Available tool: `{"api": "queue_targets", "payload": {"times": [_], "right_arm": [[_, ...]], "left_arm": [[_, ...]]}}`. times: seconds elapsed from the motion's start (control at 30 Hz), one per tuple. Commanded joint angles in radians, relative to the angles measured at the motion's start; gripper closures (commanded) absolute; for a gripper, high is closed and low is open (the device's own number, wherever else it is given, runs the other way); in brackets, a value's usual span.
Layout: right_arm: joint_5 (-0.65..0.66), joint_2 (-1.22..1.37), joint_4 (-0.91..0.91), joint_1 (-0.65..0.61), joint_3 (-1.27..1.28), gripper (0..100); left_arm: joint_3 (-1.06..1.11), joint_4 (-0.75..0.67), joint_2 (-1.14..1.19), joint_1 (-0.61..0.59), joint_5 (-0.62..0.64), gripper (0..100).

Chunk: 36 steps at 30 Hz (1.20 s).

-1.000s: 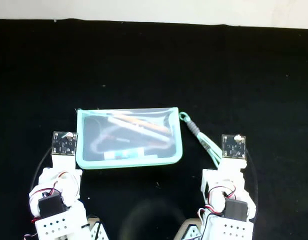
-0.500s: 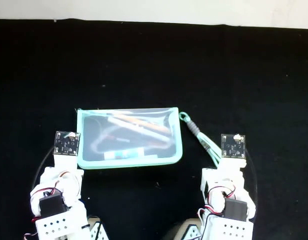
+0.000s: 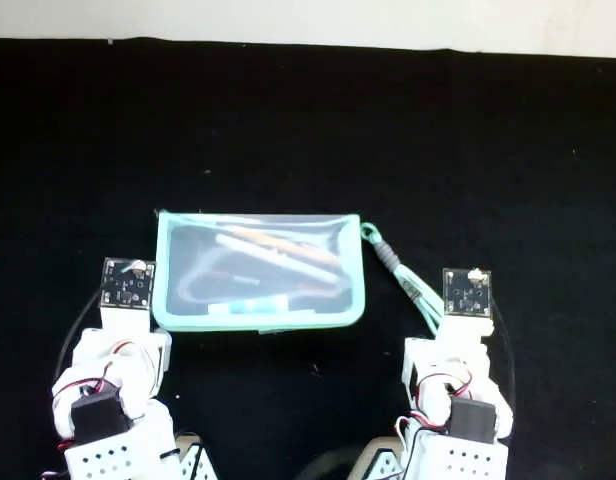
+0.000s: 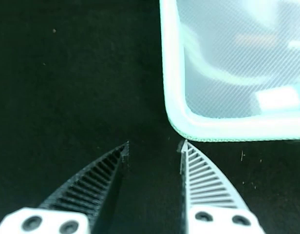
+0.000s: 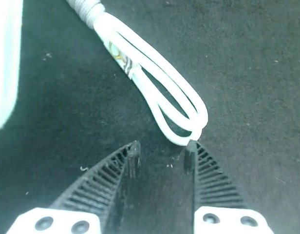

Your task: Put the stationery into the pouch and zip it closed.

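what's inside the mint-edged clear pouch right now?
Through the clear, mint-edged zip pouch: several long pens or pencils and a short white-and-teal stick. Overlap hides the exact count.

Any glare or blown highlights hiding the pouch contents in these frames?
High view: pouch evenly lit, stationery readable through its clear face. Left wrist view: glare washes the pouch face pale, contents only faint shapes. Right wrist view: strap loop blown nearly white.

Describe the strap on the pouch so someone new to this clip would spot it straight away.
On the black table a clear, mint-edged pouch lies between the two arms. From its far corner on the right arm's side a mint strap runs toward the right claw. It is the one thin looped cord, grey-wrapped near the pouch.
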Motion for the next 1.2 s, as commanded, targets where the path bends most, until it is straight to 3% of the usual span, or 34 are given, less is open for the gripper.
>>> {"api": "queue_targets", "payload": {"times": [0.0,0.13,0.57,1.17], "right_arm": [[0.006,-0.002,0.077,-0.012,-0.139,87.6],[0.006,-0.001,0.159,-0.012,-0.248,87.6],[0.014,0.031,0.229,-0.054,-0.449,87.5],[0.006,0.799,0.228,-0.071,-0.857,87.5]], "left_arm": [[-0.062,0.006,-0.005,0.018,-0.02,82],[-0.114,0.041,-0.005,0.013,-0.075,82],[-0.381,0.126,0.025,0.018,-0.075,81],[-0.817,0.133,0.725,0.018,-0.075,81]]}}
